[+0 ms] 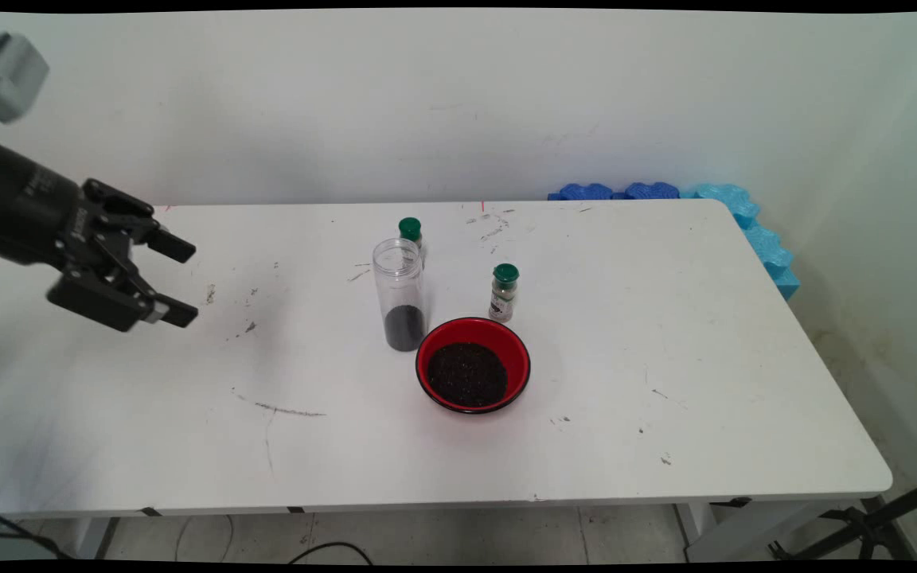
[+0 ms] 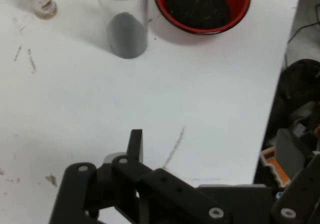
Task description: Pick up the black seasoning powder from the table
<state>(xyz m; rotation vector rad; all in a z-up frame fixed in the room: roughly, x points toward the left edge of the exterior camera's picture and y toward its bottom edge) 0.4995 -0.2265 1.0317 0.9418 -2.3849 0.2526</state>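
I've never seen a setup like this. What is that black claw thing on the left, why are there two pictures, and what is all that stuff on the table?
The black claw is the gripper of a robot arm; its two fingers stand apart, open, and hold nothing. It hangs over the left part of the white table, well apart from the objects.

The wide picture comes from a fixed camera looking down across the table at the wall. The other comes from a camera on the robot's hand, so the gripper's own black parts rise from its bottom edge.

On the table stand a tall clear jar with dark grains at its bottom, a red bowl of dark grains beside it, and two small green-capped spice bottles, one behind the bowl and one behind the jar. Blue foam pieces line the far right corner.
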